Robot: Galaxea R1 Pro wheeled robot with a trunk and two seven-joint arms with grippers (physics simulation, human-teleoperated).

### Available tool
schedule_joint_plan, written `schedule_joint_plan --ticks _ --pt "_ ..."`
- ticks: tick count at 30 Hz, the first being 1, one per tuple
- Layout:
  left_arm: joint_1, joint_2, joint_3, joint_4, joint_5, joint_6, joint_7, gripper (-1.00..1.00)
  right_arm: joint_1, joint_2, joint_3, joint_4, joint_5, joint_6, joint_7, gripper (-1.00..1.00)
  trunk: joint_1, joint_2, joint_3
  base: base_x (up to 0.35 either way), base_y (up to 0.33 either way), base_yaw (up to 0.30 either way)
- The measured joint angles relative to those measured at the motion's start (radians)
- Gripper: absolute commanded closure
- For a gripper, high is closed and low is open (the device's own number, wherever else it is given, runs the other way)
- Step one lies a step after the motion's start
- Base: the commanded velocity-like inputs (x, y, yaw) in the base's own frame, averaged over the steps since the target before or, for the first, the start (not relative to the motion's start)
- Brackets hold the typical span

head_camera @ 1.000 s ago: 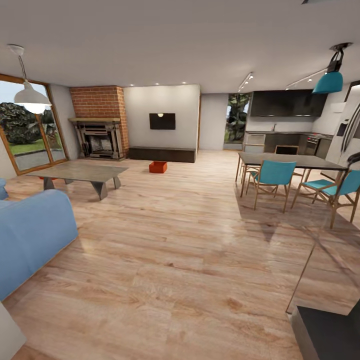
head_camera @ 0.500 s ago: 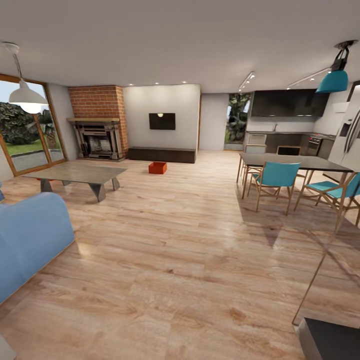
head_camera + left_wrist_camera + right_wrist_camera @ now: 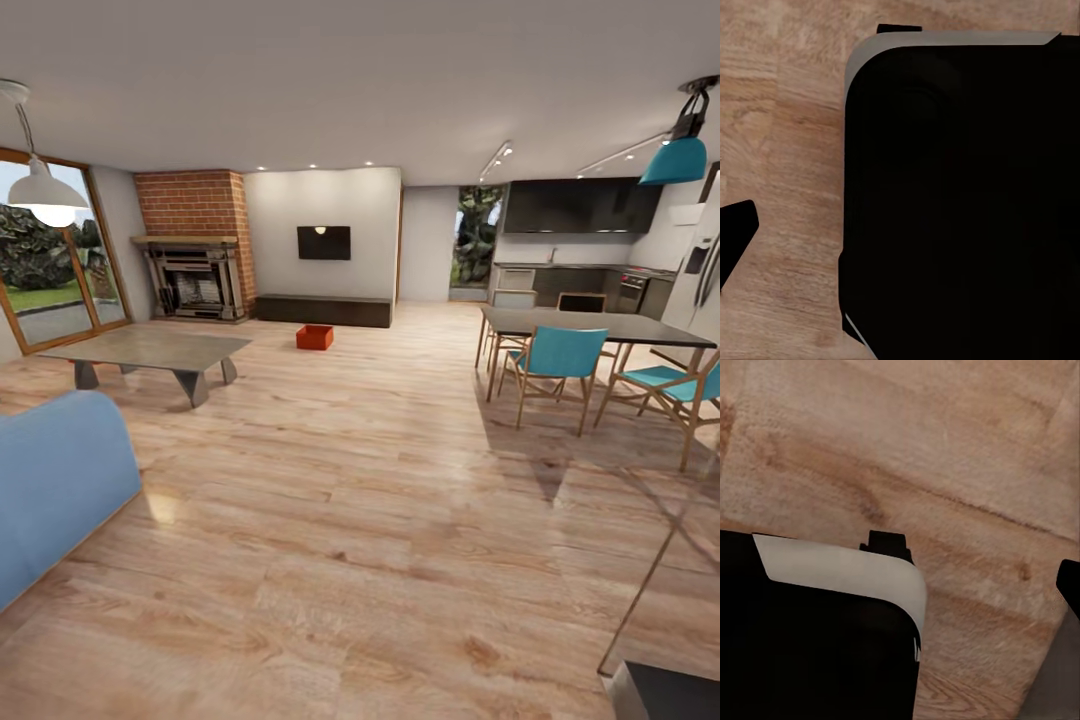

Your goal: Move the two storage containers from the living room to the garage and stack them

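One orange-red storage container (image 3: 314, 337) sits on the light wood-plank floor (image 3: 380, 480) at the far end of the living room. It is in front of the long dark low cabinet (image 3: 323, 310), below the wall-mounted TV (image 3: 324, 242). The second container is out of view. Both wrist views look down on wood planks and the robot's dark body (image 3: 960, 202). A dark fingertip (image 3: 735, 232) shows at the edge of the left wrist view and another fingertip (image 3: 1070, 583) at the edge of the right wrist view. Nothing is seen held.
A low grey coffee table (image 3: 150, 350) stands at left and a blue sofa (image 3: 50, 490) at near left. The brick fireplace (image 3: 197, 245) is at back left. At right are a dining table (image 3: 590, 325) and teal chairs (image 3: 555, 360). A wide strip of floor leads to the container.
The whole picture has shifted: the camera rolled forward, so the sofa slides off to the left and the dark corner at bottom right shrinks. Nothing in the room has moved.
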Motion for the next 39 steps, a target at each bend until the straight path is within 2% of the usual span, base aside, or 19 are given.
schedule_joint_plan --ticks 39 --pt "0.0 0.0 0.0 0.0 0.0 0.001 0.0 -1.0 0.0 0.0 0.001 0.0 0.001 0.0 0.0 -1.0 0.0 0.0 0.0 0.182 0.0 0.0"
